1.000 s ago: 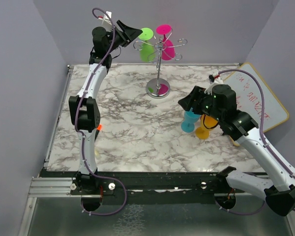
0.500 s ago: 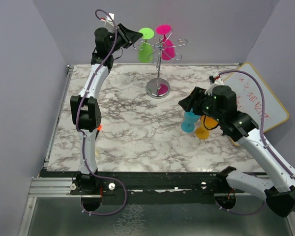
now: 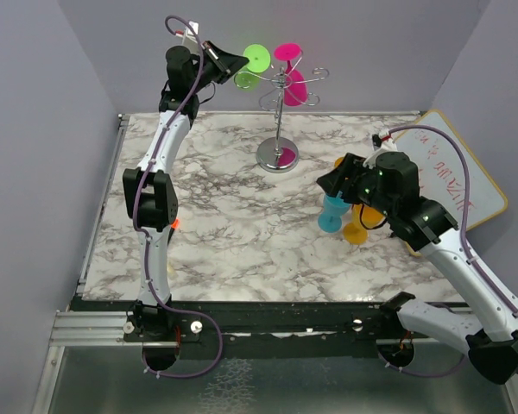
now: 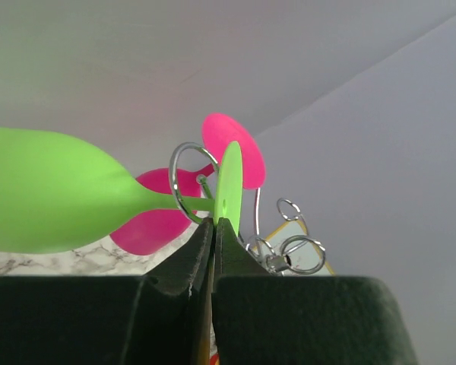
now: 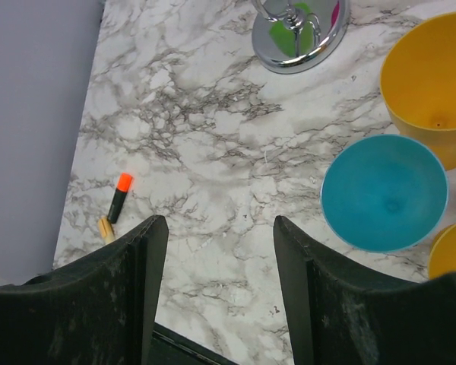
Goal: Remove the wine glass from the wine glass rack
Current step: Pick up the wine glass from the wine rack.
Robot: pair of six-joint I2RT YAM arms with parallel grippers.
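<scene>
High at the back left, my left gripper [image 3: 240, 60] is shut on the flat foot of a lime green wine glass [image 3: 255, 59]. In the left wrist view the fingertips [image 4: 214, 223] pinch that foot's edge, and the green wine glass [image 4: 53, 199] has its stem through a wire loop of the wine glass rack [image 4: 188, 179]. The silver wine glass rack [image 3: 280, 108] stands at the back centre, and a pink glass [image 3: 295, 86] hangs upside down from it. My right gripper [image 5: 220, 220] hovers open over bare marble with nothing between its fingers.
A blue glass [image 5: 384, 192] and a yellow glass [image 5: 433, 84] stand on the table under my right arm, near the rack's round base [image 5: 300, 30]. An orange-capped marker [image 5: 118, 196] lies to the left. A whiteboard [image 3: 462, 172] leans at the right edge.
My left gripper has closed onto the green glass's foot. The green bowl has swung up and to the left, away from the rack's stem. The right arm has barely moved.
</scene>
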